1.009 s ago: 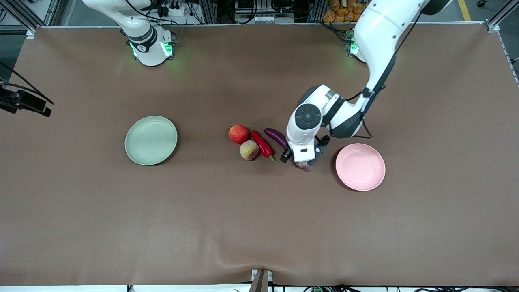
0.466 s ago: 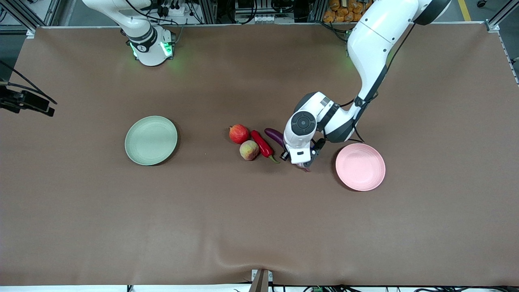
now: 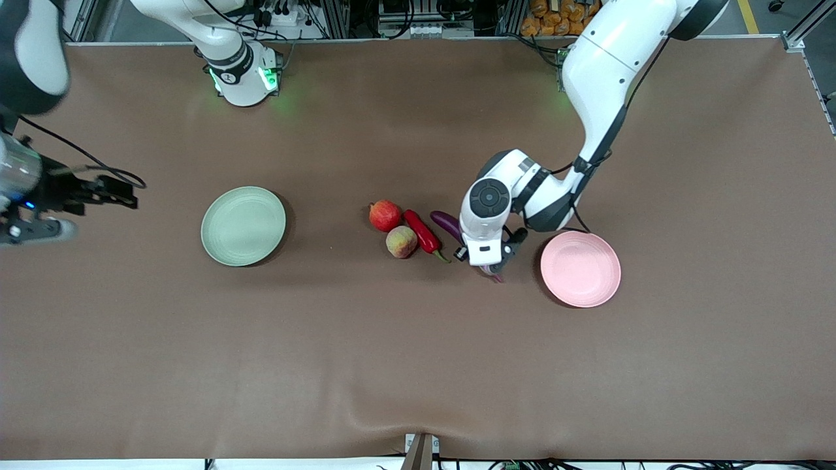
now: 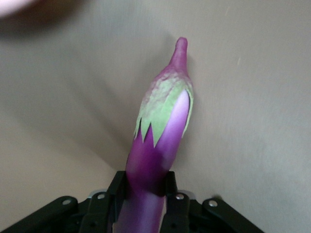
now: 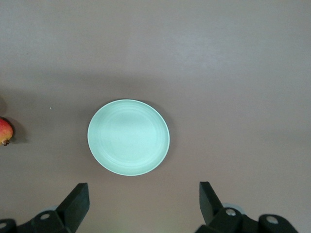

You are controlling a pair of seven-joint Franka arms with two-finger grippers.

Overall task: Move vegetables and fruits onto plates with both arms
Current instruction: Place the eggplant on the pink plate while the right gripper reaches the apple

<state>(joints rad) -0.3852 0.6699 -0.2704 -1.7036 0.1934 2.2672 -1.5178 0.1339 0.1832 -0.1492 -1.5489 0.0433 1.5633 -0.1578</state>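
Note:
My left gripper (image 3: 486,260) is shut on the purple eggplant (image 3: 447,222) near its stem end, beside the pink plate (image 3: 580,268). In the left wrist view both fingers (image 4: 172,187) press the eggplant (image 4: 160,131), and its green-capped stem points away over the table. The red chili pepper (image 3: 421,232), the pomegranate (image 3: 385,215) and the peach (image 3: 401,241) lie together at the table's middle. My right gripper (image 3: 127,196) hangs high and open near the pale green plate (image 3: 243,226). The right wrist view shows that plate (image 5: 129,137), the open gripper (image 5: 142,191) and the pomegranate (image 5: 4,131).
The brown table mat (image 3: 418,365) has a wrinkle at the edge nearest the front camera. Both arm bases stand along the edge farthest from it. The pink plate lies toward the left arm's end, the green plate toward the right arm's end.
The right arm has swung into view toward the green plate. The left gripper, shut on the eggplant, has shifted it slightly toward the pink plate.

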